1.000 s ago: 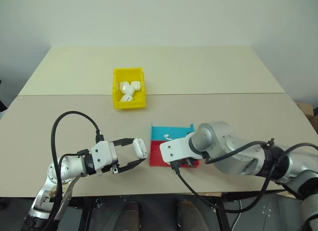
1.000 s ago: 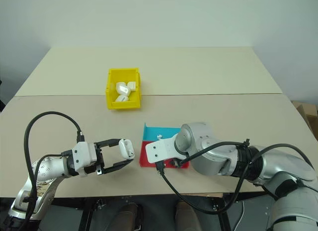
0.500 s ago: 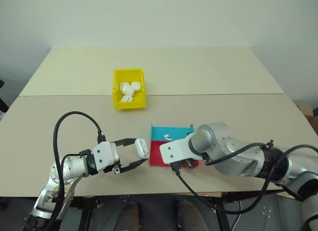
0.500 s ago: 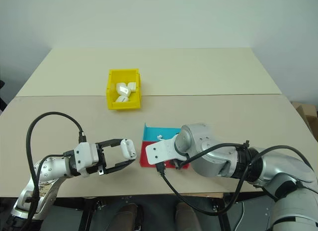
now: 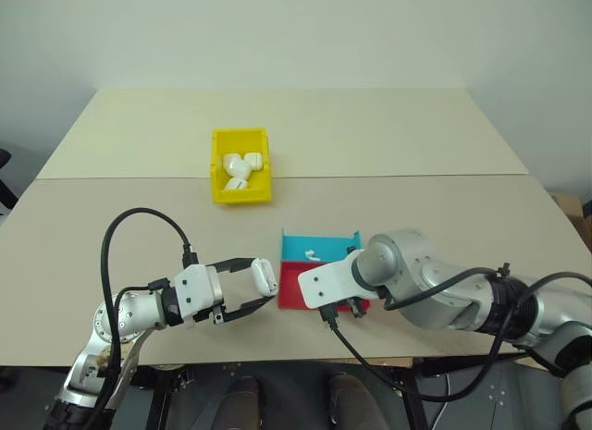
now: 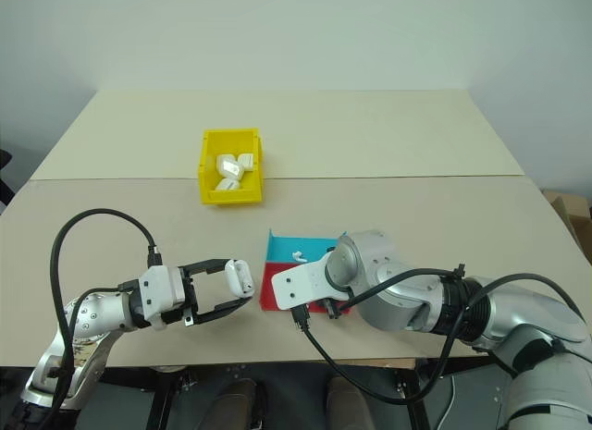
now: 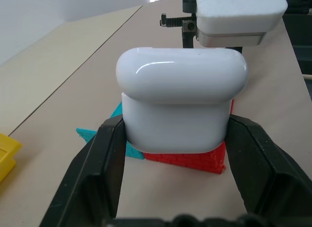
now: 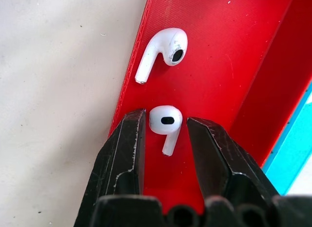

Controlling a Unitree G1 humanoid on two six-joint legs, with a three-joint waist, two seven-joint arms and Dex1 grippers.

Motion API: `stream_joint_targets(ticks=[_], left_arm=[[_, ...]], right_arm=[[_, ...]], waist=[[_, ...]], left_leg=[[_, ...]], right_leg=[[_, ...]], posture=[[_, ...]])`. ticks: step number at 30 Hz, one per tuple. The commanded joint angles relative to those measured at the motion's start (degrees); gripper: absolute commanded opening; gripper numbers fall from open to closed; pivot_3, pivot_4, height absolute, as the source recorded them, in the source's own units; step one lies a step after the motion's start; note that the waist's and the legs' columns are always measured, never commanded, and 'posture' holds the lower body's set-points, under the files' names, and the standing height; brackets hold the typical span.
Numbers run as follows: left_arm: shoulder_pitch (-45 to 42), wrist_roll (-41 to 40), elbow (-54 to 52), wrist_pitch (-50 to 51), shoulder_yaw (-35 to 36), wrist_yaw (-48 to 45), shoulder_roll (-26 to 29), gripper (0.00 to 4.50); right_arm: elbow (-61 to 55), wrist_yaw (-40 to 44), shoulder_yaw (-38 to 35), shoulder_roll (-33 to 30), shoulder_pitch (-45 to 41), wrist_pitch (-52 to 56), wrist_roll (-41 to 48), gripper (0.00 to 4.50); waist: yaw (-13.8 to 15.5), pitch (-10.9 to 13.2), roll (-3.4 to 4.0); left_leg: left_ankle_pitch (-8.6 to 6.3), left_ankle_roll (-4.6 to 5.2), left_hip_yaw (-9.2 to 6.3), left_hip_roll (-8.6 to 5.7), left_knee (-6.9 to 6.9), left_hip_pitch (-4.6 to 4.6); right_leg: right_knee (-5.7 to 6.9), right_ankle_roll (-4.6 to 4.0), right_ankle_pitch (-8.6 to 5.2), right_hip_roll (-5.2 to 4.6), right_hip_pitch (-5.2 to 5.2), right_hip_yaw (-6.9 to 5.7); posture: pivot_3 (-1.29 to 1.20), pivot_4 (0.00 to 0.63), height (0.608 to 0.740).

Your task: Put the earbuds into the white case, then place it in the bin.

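While the white case [image 7: 181,107] is clamped by the left tool [image 5: 250,287] above the desk [image 5: 444,217], one earbud [image 8: 165,123] is framed between the right tool's [image 8: 165,134] parted fingers, untouched, stem along them. A second earbud [image 8: 163,50] lies at twelve o'clock, by the red tray's [image 8: 219,66] edge; the bin [image 5: 240,164] sits far off at eleven.

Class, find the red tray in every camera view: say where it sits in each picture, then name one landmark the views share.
Left eye view: red tray, lower centre, partly under the right arm.
Right eye view, lower centre, nearest the robot.
Left wrist view, behind and below the white case.
Right wrist view, under two earbuds.
Shared landmark: the blue tray adjoining it.
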Motion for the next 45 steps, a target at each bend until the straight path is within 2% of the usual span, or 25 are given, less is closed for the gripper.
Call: stream_joint_targets(ticks=[1, 2, 29, 30, 31, 35, 38, 41, 43, 45], left_arm=[[-0.35, -0.06, -0.62, -1.68, 0.40, 0.26, 0.18, 2.75], [-0.31, -0.05, -0.67, -1.67, 0.40, 0.28, 0.19, 2.75], [-0.77, 0.44, 0.07, -2.83, -0.33, 0.49, -0.13, 2.75], [-0.82, 0.43, 0.11, -2.85, -0.37, 0.48, -0.11, 2.75], [-0.86, 0.41, 0.11, -2.81, -0.40, 0.46, -0.07, 2.75], [-1.22, 0.14, 0.25, -3.04, -0.46, 0.26, -0.17, 2.75], [-2.25, -0.51, 0.41, -2.91, -0.70, 0.13, -0.60, 2.75], [-3.61, -1.85, -0.08, -2.19, -1.13, -0.10, -1.31, 2.75], [-4.80, -3.60, -0.70, -1.44, -1.40, -0.42, -2.01, 2.75], [-6.97, -6.47, -1.19, -0.76, -1.78, -1.12, -3.36, 2.75]], right_arm=[[-0.19, 0.78, -0.98, -0.10, 0.92, -1.16, -0.95, 1.40], [-0.24, 0.65, -1.07, -0.07, 1.09, -1.08, -1.11, 1.23], [-1.07, 3.86, -3.96, -0.37, 5.12, -3.13, -4.89, 1.23], [-1.30, 3.77, -4.11, -0.35, 5.38, -3.14, -4.99, 0.88], [-1.49, 3.30, -4.50, -0.07, 5.69, -2.96, -5.22, 0.74], [-2.27, 3.84, -6.00, 0.09, 5.77, -2.39, -5.48, 0.64], [-3.41, 4.15, -9.35, -0.54, 5.81, -1.31, -4.37, 0.64], [-5.67, 5.15, -15.96, -1.29, 5.47, 1.18, -0.77, 0.64], [-6.66, 6.15, -22.63, -2.72, 4.95, 1.63, 2.57, 0.64], [-5.19, 6.61, -32.64, -4.06, 3.77, 1.99, 6.71, 0.64]], waist=[[-0.01, 0.00, 0.00], [-0.02, 0.00, 0.00], [0.05, 0.00, 0.00], [0.06, 0.00, -0.01], [0.06, 0.00, -0.01], [0.08, 0.00, -0.01], [0.15, 0.00, -0.01], [0.25, 0.00, -0.01], [0.37, 0.00, -0.01], [0.45, 0.01, -0.02]], left_leg=[[0.00, 0.00, 0.00, 0.00, 0.00, 0.00], [0.00, 0.00, 0.00, 0.00, 0.00, 0.00], [0.00, 0.00, 0.00, 0.00, 0.00, 0.02], [0.00, 0.00, 0.00, 0.00, 0.00, 0.01], [0.00, 0.00, 0.00, 0.00, 0.00, 0.01], [0.00, 0.00, 0.00, 0.00, 0.00, 0.01], [0.00, 0.00, 0.00, 0.00, 0.00, 0.00], [0.00, 0.00, 0.00, -0.01, 0.00, -0.06], [0.00, 0.00, -0.02, -0.02, 0.00, -0.08], [0.00, 0.00, -0.02, -0.03, 0.00, -0.08]], right_leg=[[0.00, 0.00, 0.00, 0.00, 0.00, 0.00], [0.00, 0.00, 0.00, 0.00, 0.00, 0.00], [-0.03, 0.01, -0.01, 0.01, 0.03, 0.00], [-0.04, 0.01, -0.01, 0.00, 0.03, 0.00], [-0.04, 0.01, -0.01, 0.00, 0.03, 0.00], [-0.05, 0.01, -0.01, 0.00, 0.04, 0.00], [-0.05, 0.01, -0.02, 0.01, 0.03, 0.00], [-0.05, 0.01, -0.01, 0.00, -0.01, 0.00], [-0.08, 0.02, -0.01, 0.00, -0.01, 0.00], [-0.10, 0.03, -0.01, 0.00, 0.01, -0.01]], posture=[[0.00, 0.150, 0.740], [0.00, 0.150, 0.740], [0.00, 0.150, 0.740], [0.00, 0.150, 0.740], [0.00, 0.150, 0.740], [0.00, 0.150, 0.740], [0.00, 0.150, 0.740], [0.00, 0.150, 0.740], [0.00, 0.150, 0.740], [0.00, 0.150, 0.740]])
